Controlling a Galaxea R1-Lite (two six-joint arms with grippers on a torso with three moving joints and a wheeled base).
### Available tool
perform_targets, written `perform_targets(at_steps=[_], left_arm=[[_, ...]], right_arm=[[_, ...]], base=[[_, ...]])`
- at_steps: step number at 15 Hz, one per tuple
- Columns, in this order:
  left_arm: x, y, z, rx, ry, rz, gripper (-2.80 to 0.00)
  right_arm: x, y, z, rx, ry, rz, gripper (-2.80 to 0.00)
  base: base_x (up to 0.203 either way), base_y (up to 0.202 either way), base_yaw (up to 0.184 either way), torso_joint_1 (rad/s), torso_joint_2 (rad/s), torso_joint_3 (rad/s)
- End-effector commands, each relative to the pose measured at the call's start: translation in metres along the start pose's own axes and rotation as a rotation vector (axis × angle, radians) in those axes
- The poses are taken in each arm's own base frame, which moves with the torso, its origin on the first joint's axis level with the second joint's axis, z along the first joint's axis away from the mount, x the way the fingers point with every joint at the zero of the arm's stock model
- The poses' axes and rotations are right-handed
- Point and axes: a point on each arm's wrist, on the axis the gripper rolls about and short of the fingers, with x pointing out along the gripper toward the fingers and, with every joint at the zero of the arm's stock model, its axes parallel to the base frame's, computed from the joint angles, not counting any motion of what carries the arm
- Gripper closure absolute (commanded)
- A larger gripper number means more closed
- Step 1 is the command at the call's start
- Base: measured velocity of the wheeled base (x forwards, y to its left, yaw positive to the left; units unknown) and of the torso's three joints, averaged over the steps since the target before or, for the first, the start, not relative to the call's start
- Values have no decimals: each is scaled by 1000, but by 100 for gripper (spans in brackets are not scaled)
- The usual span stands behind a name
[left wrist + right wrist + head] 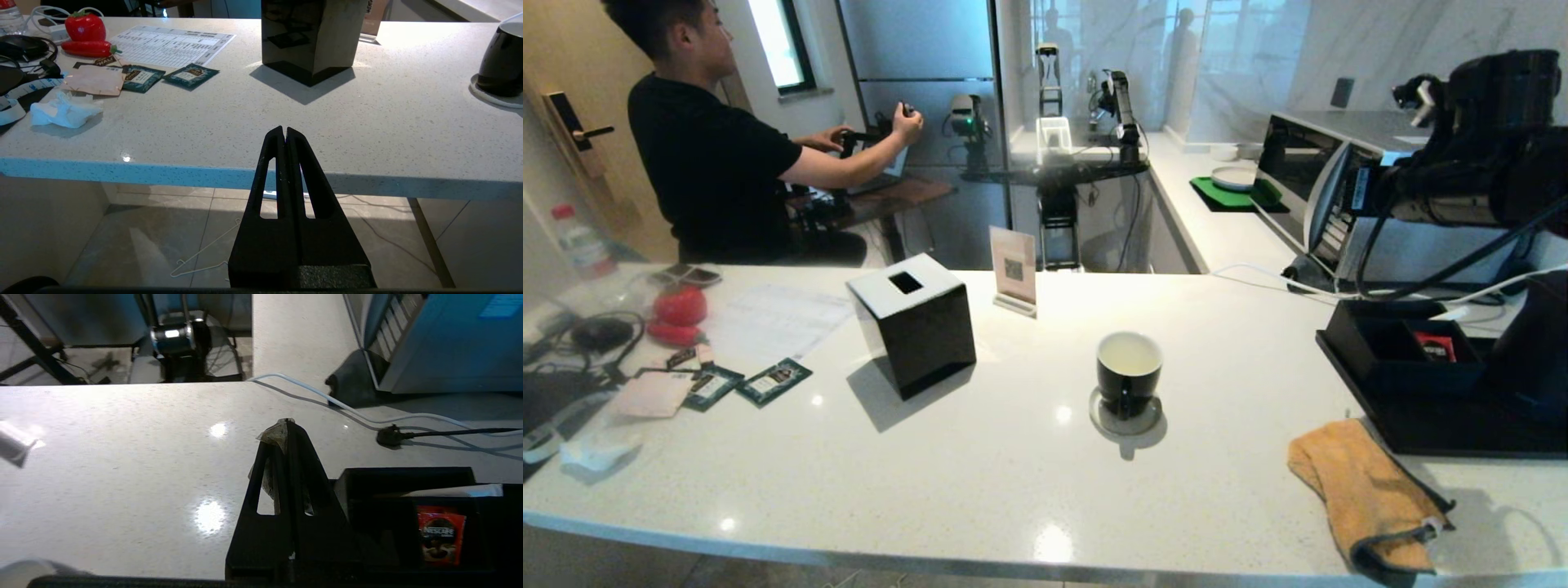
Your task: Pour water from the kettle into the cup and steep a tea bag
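**Mia:** Head view first. The cup [1128, 373] sits on a round coaster [1125, 418] near the middle of the white counter [1013, 490]. It is shiny black outside, white inside, and looks like it has pale water in it. What could go wrong?

**Ben:** The right arm [1462, 188] is up at about 2 o'clock, well away from the cup. If it swings over too fast, it could bump the cup and spill it. The tissue box [915, 322] at 10 o'clock from the cup is safe, I think. I can't find the kettle for sure.

**Mia:** Left wrist view now. The left gripper [285, 131] has its two fingers pressed together, with nothing in them. It hangs by the counter edge. The cup [502, 61] is far off at 2 o'clock.

**Ben:** Green sachets [192, 75] lie at 11 o'clock. Those are not our tea bag.

**Mia:** Right wrist view last. The right gripper [286, 426] is squeezed tight on the tea bag [278, 435]. It is a small grey-brown, crinkly thing, and it pokes out at the tip and shows behind the fingers.

**Ben:** That is a tiny pinch. The bag might slip out or tear. It hangs over bare counter, just beside the black tray [408, 477] with the red packet [441, 535] at 4 o'clock. If it drops there, it misses the cup.
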Motion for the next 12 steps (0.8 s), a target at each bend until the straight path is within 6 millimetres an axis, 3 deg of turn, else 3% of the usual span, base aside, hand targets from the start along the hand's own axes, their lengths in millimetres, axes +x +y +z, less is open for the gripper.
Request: perform_targets(at_steps=[1, 7, 12], left_arm=[[0, 0, 0, -1, -1, 0, 0], [0, 0, 0, -1, 0, 0, 0], [0, 0, 0, 0, -2, 0, 0]], right_arm=[[-22, 10, 10, 3, -37, 39, 0], [-57, 39, 18, -8, -78, 148, 0], [-83, 67, 7, -34, -77, 264, 0]], base=[[0, 0, 0, 0, 0, 0], [0, 0, 0, 0, 0, 0], [0, 0, 0, 0, 0, 0]])
